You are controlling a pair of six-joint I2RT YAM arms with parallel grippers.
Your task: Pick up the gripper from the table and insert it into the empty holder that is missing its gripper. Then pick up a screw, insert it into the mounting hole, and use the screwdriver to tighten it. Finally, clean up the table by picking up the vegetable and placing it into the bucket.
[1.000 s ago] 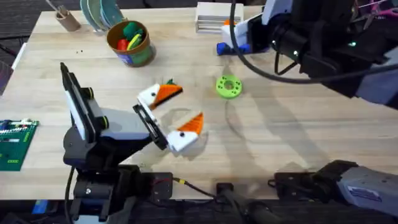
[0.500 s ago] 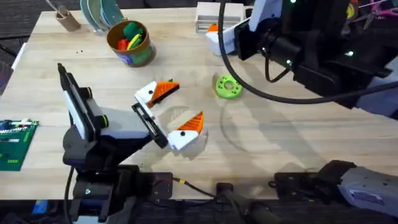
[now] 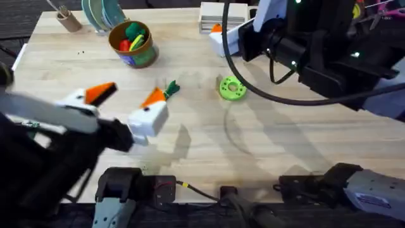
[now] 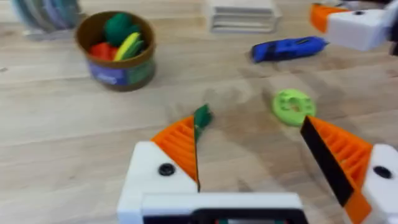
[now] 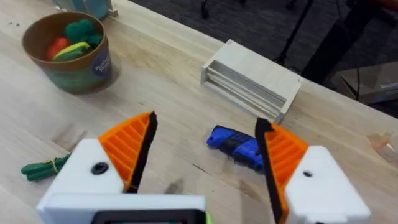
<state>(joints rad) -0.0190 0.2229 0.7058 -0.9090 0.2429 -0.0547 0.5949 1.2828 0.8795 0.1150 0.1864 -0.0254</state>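
The vegetable [image 3: 171,88], a small dark green leafy piece, lies on the table just past my left gripper [image 3: 139,90], which hangs open above it. In the left wrist view the vegetable [image 4: 201,117] sits by one orange ribbed pad [image 4: 180,149] of the left gripper [image 4: 249,121]. The bucket [image 3: 131,43] stands at the back left with toy food inside. My right gripper [image 5: 206,121] is open above the blue screwdriver [image 5: 236,144], which also shows in the left wrist view as the screwdriver [image 4: 289,48]. No loose gripper piece, empty holder or screw is in view.
A bright green ring disc [image 3: 232,88] lies mid-table. A pale wooden box [image 3: 221,16] sits at the back edge beside the right arm [image 3: 297,44]. A brown cup with sticks [image 3: 66,19] and a dish rack [image 3: 101,12] stand at the back left.
My left arm has risen close under the camera and its gripper is still by the vegetable. The right arm moved left over the screwdriver and then held still.
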